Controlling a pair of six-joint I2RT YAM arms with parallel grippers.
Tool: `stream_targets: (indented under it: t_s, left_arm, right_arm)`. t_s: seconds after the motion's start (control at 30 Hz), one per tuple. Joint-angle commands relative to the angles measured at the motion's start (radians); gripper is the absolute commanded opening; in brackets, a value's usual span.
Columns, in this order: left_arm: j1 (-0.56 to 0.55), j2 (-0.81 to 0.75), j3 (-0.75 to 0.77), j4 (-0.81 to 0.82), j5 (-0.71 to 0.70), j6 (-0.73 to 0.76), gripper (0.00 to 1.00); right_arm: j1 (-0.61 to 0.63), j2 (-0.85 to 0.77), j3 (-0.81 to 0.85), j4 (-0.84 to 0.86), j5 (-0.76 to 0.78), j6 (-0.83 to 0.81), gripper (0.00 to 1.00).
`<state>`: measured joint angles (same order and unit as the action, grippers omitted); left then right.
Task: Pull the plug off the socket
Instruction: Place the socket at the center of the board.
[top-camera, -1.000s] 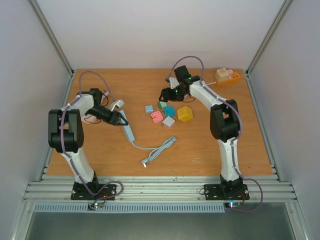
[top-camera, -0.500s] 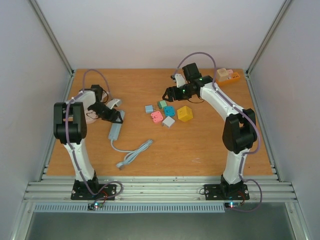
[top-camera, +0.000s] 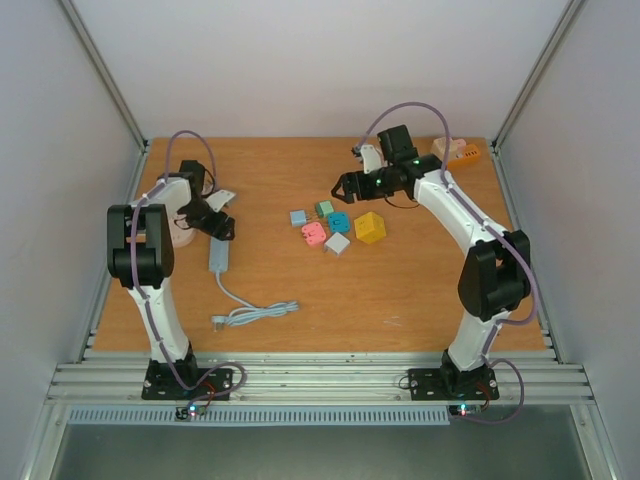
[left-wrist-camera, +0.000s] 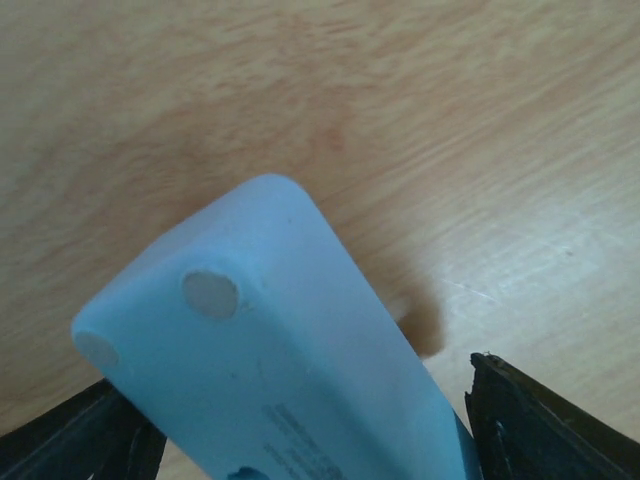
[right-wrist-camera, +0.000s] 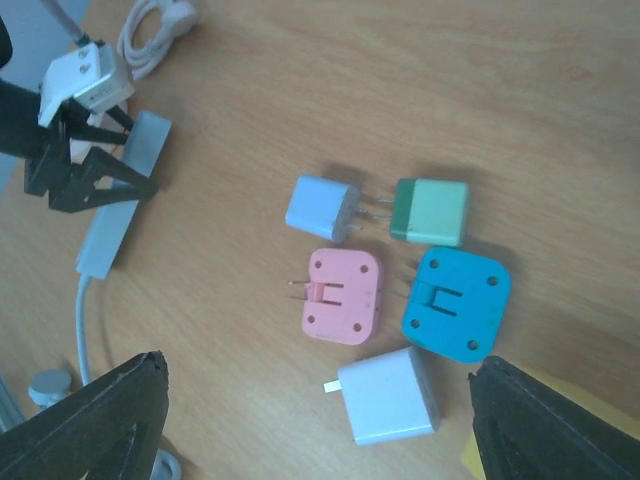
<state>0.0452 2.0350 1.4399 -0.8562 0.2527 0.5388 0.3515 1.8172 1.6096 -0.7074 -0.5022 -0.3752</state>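
- Shows the socket strip (top-camera: 218, 255) on the table (top-camera: 400, 290) at 9 o'clock, its long axis running 12 to 6.
- Has the left gripper (top-camera: 220, 228) astride the strip's 12 o'clock end, a finger (left-wrist-camera: 540, 425) close along each long side; cannot tell whether clamped or just clear.
- Trails the cable (top-camera: 255, 313) toward 5 o'clock, ending in loose loops.
- Gathers five loose plugs near the table's centre, well apart from the strip: pale blue plug (right-wrist-camera: 322, 208), green plug (right-wrist-camera: 430, 211), pink plug (right-wrist-camera: 342, 295), teal plug (right-wrist-camera: 457, 303), white plug (right-wrist-camera: 390, 397).
- Adds a yellow block (top-camera: 370, 227) just at 3 o'clock of them.
- Places the right gripper (top-camera: 342, 187) at 12 o'clock of the cluster, fingers (right-wrist-camera: 90, 425) spread wide, gripping nothing.
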Motion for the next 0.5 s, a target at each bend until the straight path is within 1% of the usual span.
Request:
stream_targets:
  t_s: [0.0,0.07,0.2,0.33,0.47]
  left_arm:
    - [0.008,-0.002,0.000,0.056,-0.119,0.011,0.83]
    - [0.007,-0.009,0.007,0.051,-0.114,0.014,0.86]
    - [-0.002,-0.036,0.009,0.046,-0.083,0.025,0.99]
    - [-0.022,-0.080,0.007,0.040,-0.046,0.030,0.99]
    - [-0.040,-0.134,-0.005,0.063,-0.027,0.024,0.99]
  right_arm:
    - [-0.049,-0.070,0.000,0.031,0.030,0.003,0.85]
    - [-0.076,-0.078,0.007,0.028,0.062,0.006,0.88]
    - [-0.135,-0.088,0.028,0.017,0.235,0.018,0.98]
    - [-0.191,-0.075,0.050,0.028,0.402,-0.021,0.99]
    - [-0.237,-0.016,0.118,0.006,0.547,-0.064,0.99]
